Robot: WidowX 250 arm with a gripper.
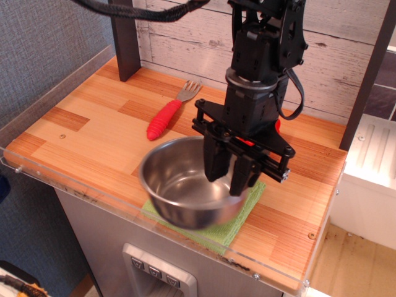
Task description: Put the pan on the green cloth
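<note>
The shiny steel pan [182,189] rests on the green cloth [243,215] near the table's front edge and covers most of it; only the cloth's right and front edges show. My gripper [228,179] points down over the pan's right rim. Its two black fingers [213,162] stand apart, one inside the pan and one at the rim side, with a gap between them. The jaws look open and no longer clamp the rim.
A red-handled fork [166,117] lies on the wooden table [93,117] behind and left of the pan. A red bell pepper [276,126] is mostly hidden behind the arm. A clear plastic guard [74,185] lines the front and right edges. Dark posts stand at the back.
</note>
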